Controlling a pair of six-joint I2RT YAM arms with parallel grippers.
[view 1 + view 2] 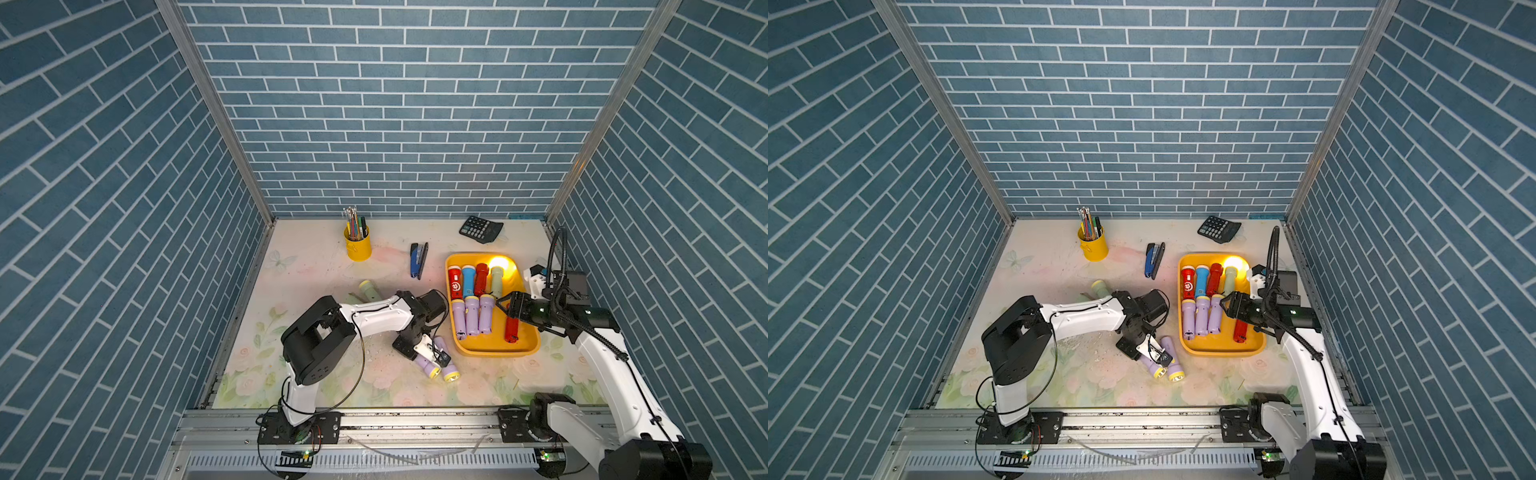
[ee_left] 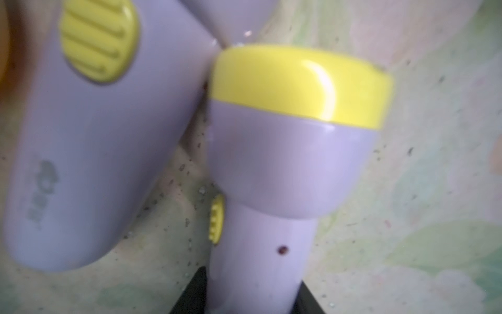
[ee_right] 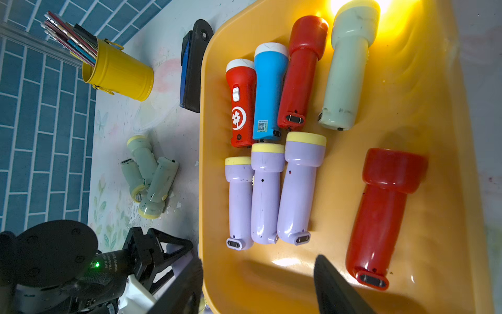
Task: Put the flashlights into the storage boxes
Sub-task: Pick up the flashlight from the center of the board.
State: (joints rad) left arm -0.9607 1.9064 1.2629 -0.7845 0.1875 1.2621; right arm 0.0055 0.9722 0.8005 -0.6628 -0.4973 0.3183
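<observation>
1. The left hand (image 1: 441,356) was down at the surface (image 1: 316,266). Its fingers (image 2: 309,303) were drawn in narrow against both sides of a lilac flashlight (image 2: 285,163), gripping the barrel behind the yellow-ringed head.
2. A second lilac flashlight (image 2: 95,149) lay on the surface just beside that hand, its barrel touching the head of the gripped one.
3. The right hand (image 1: 503,308) hung over the orange-yellow tray (image 3: 407,108), jaws wide apart with nothing between them.
4. A lone red flashlight (image 3: 385,214) lay in the tray right under that hand, near one fingertip but not touched by it.
5. Just past the right hand's fingertips, three lilac flashlights (image 3: 264,190) lay side by side in the tray.
6. Farther out from the right hand ran a row of four. These were a red flashlight with a white head (image 3: 240,108), a blue flashlight (image 3: 269,92), a plain red flashlight (image 3: 301,73) and a pale green flashlight (image 3: 347,73). The pale green one's lamp was lit and glowed on the tray wall.
7. Three pale green flashlights (image 3: 148,174) lay heaped on the surface outside the tray, across the left arm from its hand.
8. A yellow pen cup (image 1: 358,243), a dark blue stapler (image 1: 418,259) and a calculator (image 1: 481,228) sat well apart from both hands, towards the back wall.
</observation>
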